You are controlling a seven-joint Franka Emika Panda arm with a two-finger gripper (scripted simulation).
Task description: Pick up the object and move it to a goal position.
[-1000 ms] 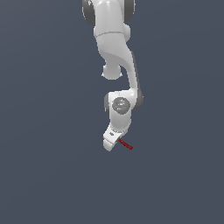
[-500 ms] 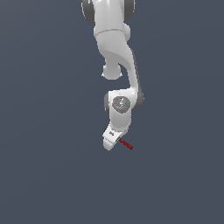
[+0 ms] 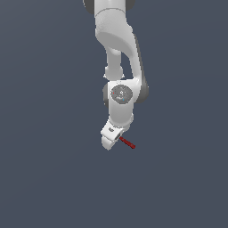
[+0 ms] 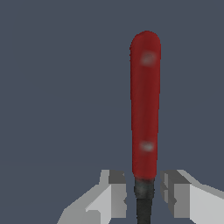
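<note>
Grey ground; tool (image 4: 145, 105) sits between pincer (image 4: 143, 197) fingers.

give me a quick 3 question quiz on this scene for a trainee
1. True or false: in the wrist view, the tool has a red handle and a dark end.
2. Multiple choice: in the wrist view, which part of the tool sits between the fingers? A) the rounded red tip B) the dark end C) no part
3. Short answer: in the exterior view, on which side of the gripper does the tool's red handle stick out?

Key
1. True.
2. B. A gap shows on each side of it, so contact cannot be confirmed.
3. The exterior view's right, angled slightly downward.
</note>
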